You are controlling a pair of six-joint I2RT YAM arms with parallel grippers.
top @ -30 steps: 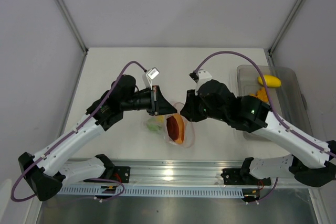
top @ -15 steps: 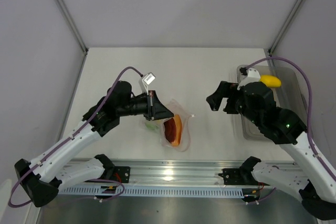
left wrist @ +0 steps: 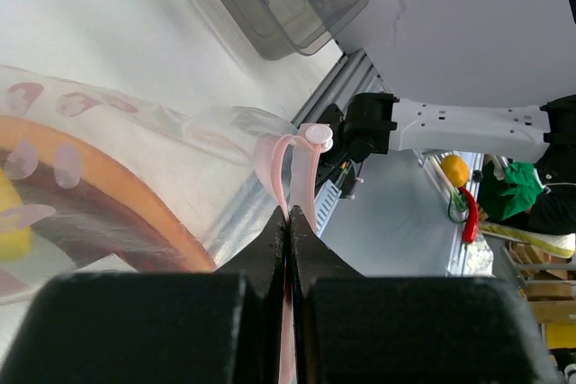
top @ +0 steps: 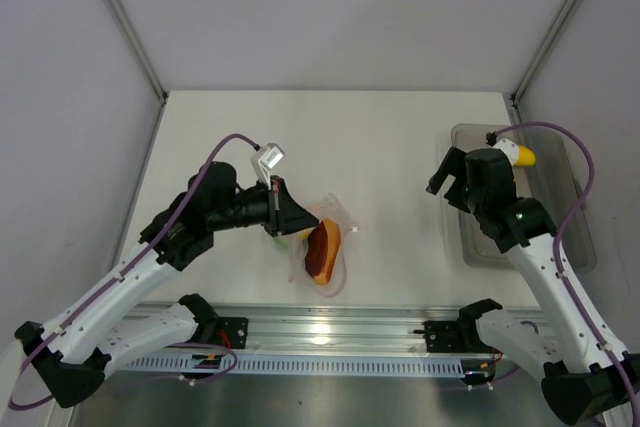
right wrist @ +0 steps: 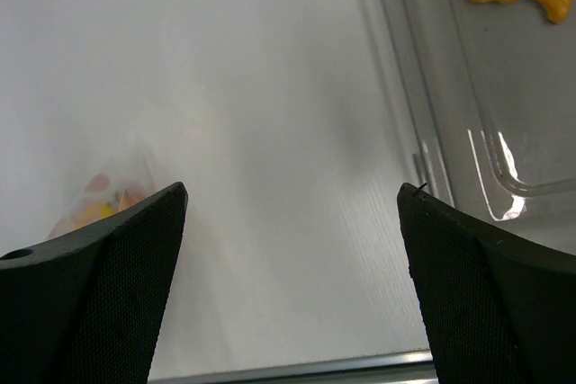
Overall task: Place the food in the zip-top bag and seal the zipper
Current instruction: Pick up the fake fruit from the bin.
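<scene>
Clear zip-top bag (left wrist: 180,123) printed with pale pink heart-like spots; pink zipper (left wrist: 304,173). Inside, an orange and reddish-brown food piece (top: 322,250). Grey-clear tray (top: 575,217) holds a yellow piece (top: 520,155).

Zip-top bag (top: 340,219) lies lower centre on the tabletop (top: 380,137), food (top: 322,250) inside. Left fingers (left wrist: 268,254) pinch its zipper (left wrist: 301,173) at the bag's left. Tray (top: 575,232) at far right, one piece (top: 520,155) in its upper end. Right fingers (top: 448,175) over the tray's left edge.

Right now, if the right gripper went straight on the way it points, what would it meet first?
Probably bare table, between the tray and the zip-top bag; the open right gripper frames nothing else, though depth is unclear.
</scene>
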